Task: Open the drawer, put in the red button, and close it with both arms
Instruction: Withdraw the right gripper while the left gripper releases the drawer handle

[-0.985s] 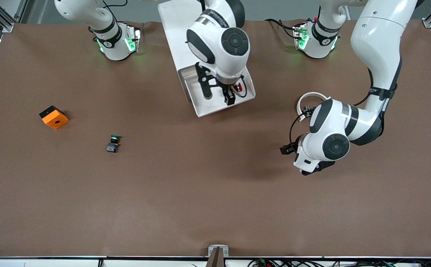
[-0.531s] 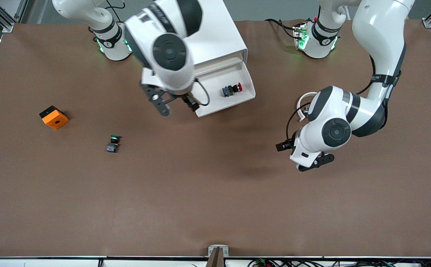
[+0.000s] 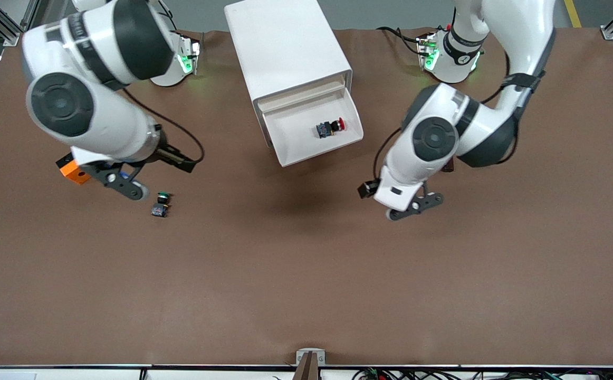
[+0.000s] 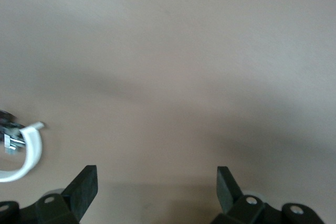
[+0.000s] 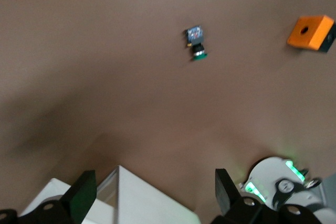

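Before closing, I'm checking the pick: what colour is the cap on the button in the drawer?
Red, clearest in the front view.

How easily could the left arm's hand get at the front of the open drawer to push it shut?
Probably yes. The left hand hangs open over bare table beside the drawer, with nothing between them; the red button lies inside.

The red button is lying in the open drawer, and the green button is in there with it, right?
Not quite. The red button does lie in the open drawer, but it is alone there. The green button sits out on the table, toward the right arm's end and beside the orange cube. The front view shows this.
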